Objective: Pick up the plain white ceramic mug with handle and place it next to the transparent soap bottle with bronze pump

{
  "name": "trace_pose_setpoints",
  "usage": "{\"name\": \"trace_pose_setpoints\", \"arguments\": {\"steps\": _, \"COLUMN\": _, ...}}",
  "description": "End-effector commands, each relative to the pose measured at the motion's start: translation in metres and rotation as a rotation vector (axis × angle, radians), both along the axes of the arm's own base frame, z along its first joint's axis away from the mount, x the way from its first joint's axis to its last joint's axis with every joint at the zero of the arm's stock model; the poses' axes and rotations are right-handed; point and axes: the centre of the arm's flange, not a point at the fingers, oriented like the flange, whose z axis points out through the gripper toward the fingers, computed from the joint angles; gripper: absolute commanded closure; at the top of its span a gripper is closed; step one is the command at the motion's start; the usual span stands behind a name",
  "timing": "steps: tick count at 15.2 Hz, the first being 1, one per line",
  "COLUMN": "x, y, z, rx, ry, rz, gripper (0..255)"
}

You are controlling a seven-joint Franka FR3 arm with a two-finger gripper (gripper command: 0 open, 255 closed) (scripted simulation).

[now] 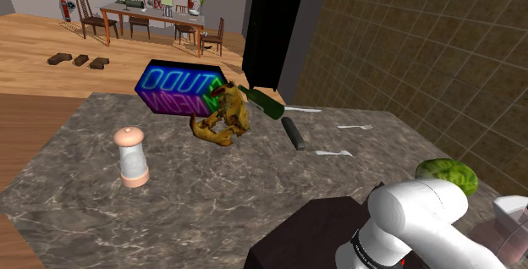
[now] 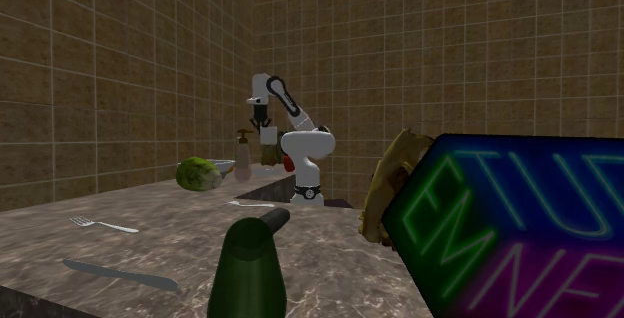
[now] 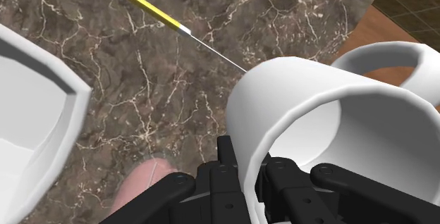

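The plain white mug (image 3: pixel 317 110) is clasped by its wall in the tool (image 3: pixel 250 163), mouth open toward the wrist camera. The pale soap bottle (image 2: pixel 243 158) stands upright, pump on top, far back on the worktop (image 2: pixel 180 236).

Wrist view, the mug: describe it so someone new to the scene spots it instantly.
On the dark veined marble countertop, find the black gripper, which clasps the wall of a plain white round mug. Unlike the white angular-rimmed vessel beside it, it has a loop handle.
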Motion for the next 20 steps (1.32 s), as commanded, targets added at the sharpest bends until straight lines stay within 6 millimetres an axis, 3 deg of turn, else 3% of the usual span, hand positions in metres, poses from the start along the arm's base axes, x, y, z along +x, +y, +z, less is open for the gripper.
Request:
{"name": "trace_pose_setpoints", "arguments": {"steps": 1, "x": 0.000, "y": 0.000, "z": -0.010, "rx": 0.000, "ry": 0.000, "rz": 0.000, "gripper": 255}}
{"name": "trace_pose_setpoints", "arguments": {"steps": 20, "x": 0.000, "y": 0.000, "z": -0.111, "rx": 0.000, "ry": 0.001, "rz": 0.000, "gripper": 255}}
